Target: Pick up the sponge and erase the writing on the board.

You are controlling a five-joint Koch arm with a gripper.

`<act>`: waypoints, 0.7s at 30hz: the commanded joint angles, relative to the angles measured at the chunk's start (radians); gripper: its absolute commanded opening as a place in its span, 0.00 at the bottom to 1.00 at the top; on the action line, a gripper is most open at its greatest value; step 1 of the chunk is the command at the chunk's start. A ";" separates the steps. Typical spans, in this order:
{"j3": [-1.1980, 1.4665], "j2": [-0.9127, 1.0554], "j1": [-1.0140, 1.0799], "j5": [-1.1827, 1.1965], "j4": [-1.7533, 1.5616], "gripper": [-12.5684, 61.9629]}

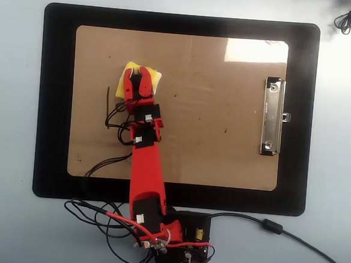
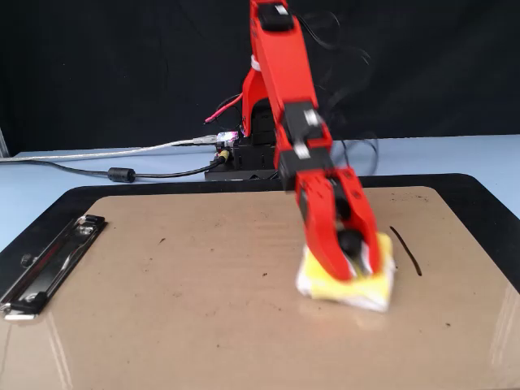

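Black mat under clipboard (image 1: 222, 147); my end effector (image 2: 357, 264) clamps the sponge (image 2: 348, 280), mid-wipe; last stroke of writing (image 2: 405, 249) probably needs one more pass.

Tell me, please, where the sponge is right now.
The sponge sits on the board, clamped in the gripper, left of centre in the overhead view, beside the last stroke of writing.

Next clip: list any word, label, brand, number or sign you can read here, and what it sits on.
None can be read.
On the board: of the writing only one dark stroke shows beside the sponge; no word.
The tool, the arm and the clip show no readable label.
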 commanded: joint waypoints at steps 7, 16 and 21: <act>0.623 0.565 0.003 -0.018 -0.017 0.06; 0.492 0.377 0.126 -0.011 -0.048 0.06; 0.333 0.161 0.121 -0.011 -0.172 0.06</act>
